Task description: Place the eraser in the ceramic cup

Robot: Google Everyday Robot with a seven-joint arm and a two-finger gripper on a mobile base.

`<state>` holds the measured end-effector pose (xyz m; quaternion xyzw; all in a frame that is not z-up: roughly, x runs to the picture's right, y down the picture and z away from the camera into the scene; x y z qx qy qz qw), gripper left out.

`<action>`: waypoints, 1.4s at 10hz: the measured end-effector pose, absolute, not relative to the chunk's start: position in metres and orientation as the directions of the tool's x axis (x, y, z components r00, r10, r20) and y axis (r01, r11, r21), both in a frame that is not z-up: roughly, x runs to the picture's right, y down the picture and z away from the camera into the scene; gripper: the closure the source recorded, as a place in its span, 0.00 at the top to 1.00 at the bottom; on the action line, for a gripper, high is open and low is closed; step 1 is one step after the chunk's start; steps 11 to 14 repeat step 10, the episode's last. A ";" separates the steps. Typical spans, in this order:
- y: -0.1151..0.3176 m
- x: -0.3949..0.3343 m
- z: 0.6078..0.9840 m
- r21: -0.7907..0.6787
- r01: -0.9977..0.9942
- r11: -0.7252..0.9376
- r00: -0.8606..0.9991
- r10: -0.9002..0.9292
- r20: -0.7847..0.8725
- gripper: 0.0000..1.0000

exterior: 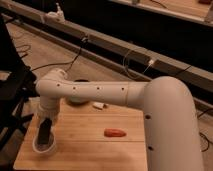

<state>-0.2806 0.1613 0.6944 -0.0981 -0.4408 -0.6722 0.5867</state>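
Observation:
The ceramic cup is small, round and white. It stands on the wooden table near the front left corner. My white arm reaches across from the right and bends down at the left. My dark gripper hangs straight above the cup, and its lower end is above the cup's rim. The black eraser cannot be told apart from the dark gripper; it is not lying anywhere on the table.
A green bowl sits at the table's back edge, partly behind my arm. A small white block lies beside it. A red-orange elongated object lies mid-table. A black chair stands to the left.

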 end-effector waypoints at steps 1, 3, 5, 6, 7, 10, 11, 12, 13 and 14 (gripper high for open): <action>0.163 -0.281 0.693 0.484 0.872 0.076 -0.299 -0.701 0.647 0.79; 0.166 -0.282 0.689 0.498 0.864 0.068 -0.314 -0.702 0.640 0.79; 0.168 -0.282 0.685 0.506 0.861 0.059 -0.323 -0.704 0.632 0.79; 0.168 -0.281 0.684 0.507 0.860 0.055 -0.325 -0.707 0.628 0.79; 0.165 -0.279 0.683 0.506 0.861 0.053 -0.323 -0.711 0.624 0.79; 0.155 -0.274 0.678 0.499 0.864 0.066 -0.305 -0.720 0.623 0.79; 0.155 -0.274 0.678 0.499 0.864 0.066 -0.305 -0.720 0.623 0.79; 0.155 -0.274 0.678 0.499 0.864 0.066 -0.305 -0.720 0.623 0.79; 0.155 -0.274 0.678 0.499 0.864 0.066 -0.305 -0.720 0.623 0.79; 0.155 -0.274 0.678 0.499 0.864 0.066 -0.305 -0.720 0.623 0.79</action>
